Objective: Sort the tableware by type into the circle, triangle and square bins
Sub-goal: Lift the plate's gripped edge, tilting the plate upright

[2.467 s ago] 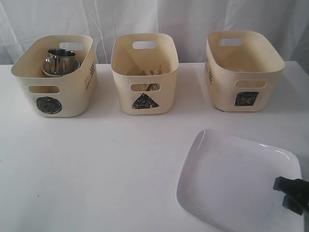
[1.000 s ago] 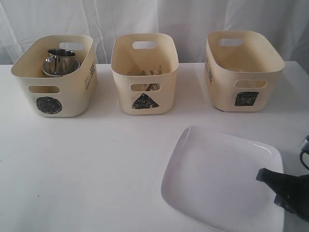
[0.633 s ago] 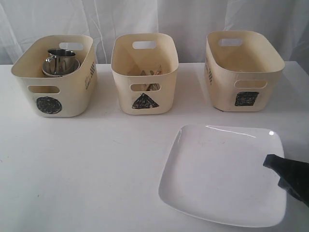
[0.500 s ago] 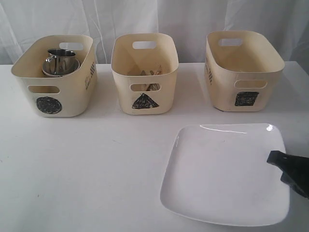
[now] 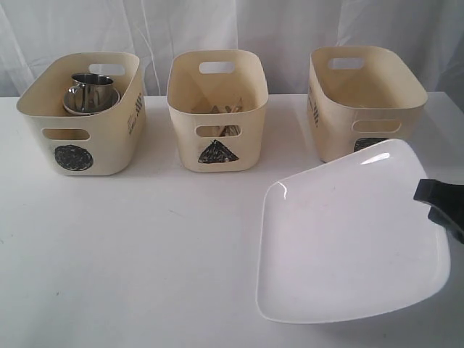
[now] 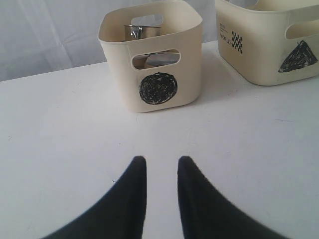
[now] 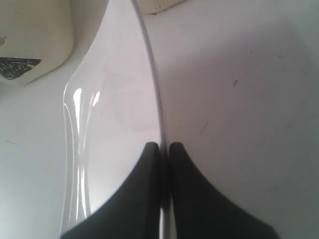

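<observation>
Sorting looks nearly done. A steel mug [image 5: 92, 87] stands in a steel bowl [image 5: 74, 104] inside the circle bin [image 5: 80, 148] at far left, and wooden and steel cutlery [image 5: 217, 110] shows in the triangle bin [image 5: 216, 80] at far middle. Nothing shows inside the square bin [image 5: 366, 101] at far right. Only the white plate [image 5: 351, 232] is left out. It is held tilted above the bench [image 5: 145, 239] on the near right, with its far edge raised across the square bin's front. The right gripper [image 7: 163, 147] pinches the plate's right rim, its jaws pressed together on either face. The left gripper [image 6: 160, 162] hangs over bare bench near the circle bin, slightly parted and holding nothing.

The plate looks wide against the bin's mouth, so it probably has to go in steeply tilted. The square bin's near rim stands just beyond the plate's far edge and must be cleared first. Open bench lies to the left, and the triangle bin is well apart.
</observation>
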